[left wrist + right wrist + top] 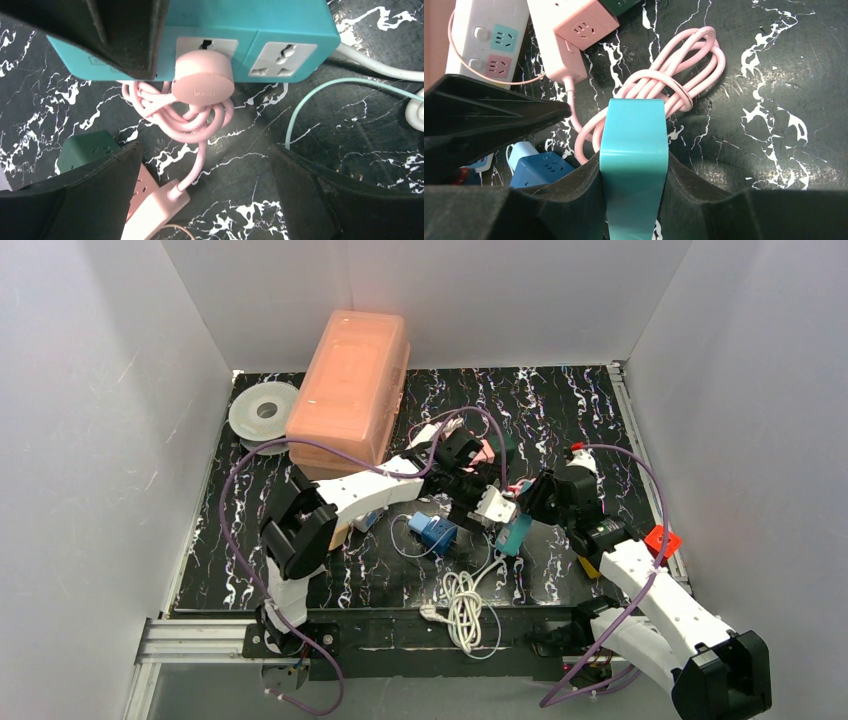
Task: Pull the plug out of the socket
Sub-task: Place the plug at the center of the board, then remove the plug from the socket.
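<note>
The right gripper (pixel 634 170) has its jaws closed partway around one end of the teal power strip (pixel 634 135), pads pressed to the socket face and the back. It holds the strip just right of centre, seemingly raised off the black marbled table (pixel 804 75). I take that as a brace: with the strip pinned, a pull on the plug won't drag the whole thing along.

The round pink plug (pixel 202 80) sits fully seated in the socket next to the holding finger, its face turned toward the left arm. Its pink cable (pixel 185 117) hangs in a knotted bundle below and runs to a long pale pink power strip farther back.

The left gripper (pixel 205 150) is spread as wide as it goes and empty, lined up on the plug but short of it, one finger either side. To my eye the pull hasn't begun. The jaws need to advance and close on the plug's rim, clear of the cable loops.
</note>
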`<state>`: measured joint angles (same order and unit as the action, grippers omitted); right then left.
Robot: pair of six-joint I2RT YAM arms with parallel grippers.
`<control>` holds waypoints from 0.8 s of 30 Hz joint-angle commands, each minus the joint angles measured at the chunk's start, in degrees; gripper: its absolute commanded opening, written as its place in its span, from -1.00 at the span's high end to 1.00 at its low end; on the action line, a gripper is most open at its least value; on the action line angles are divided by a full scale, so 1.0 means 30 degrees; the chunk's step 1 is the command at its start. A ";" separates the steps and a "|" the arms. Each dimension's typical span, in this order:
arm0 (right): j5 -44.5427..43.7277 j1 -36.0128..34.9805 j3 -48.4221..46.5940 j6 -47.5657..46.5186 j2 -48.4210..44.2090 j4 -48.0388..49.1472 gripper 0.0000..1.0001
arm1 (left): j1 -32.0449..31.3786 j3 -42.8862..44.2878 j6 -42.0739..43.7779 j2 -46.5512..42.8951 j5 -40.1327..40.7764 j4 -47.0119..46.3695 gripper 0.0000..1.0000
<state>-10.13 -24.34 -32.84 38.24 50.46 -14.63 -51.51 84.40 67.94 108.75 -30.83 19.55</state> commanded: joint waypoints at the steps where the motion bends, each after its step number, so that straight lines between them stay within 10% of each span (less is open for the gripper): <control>1: 0.1631 -0.0003 -0.0298 0.0727 -0.0536 0.2812 0.97 | -0.0366 0.1242 0.0399 0.0569 -0.1113 0.0093 -0.96; 9: 0.2378 0.0002 -0.0495 0.0867 -0.0383 0.3564 0.97 | -0.0497 0.2306 0.0013 0.2096 -0.0414 -0.1189 -0.75; 15: 0.2538 -0.0003 -0.0192 0.1165 -0.0707 0.3903 0.97 | -0.0498 0.3565 -0.0238 0.3032 0.0262 -0.0326 0.80; 24: 0.1620 0.0316 0.1365 0.0882 -0.1315 0.3230 0.97 | -0.0010 0.2366 -0.0445 0.1703 0.0310 -0.1087 1.00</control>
<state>-8.54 -23.35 -29.58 40.45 48.86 -8.60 -53.43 92.44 67.31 117.78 -30.94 19.64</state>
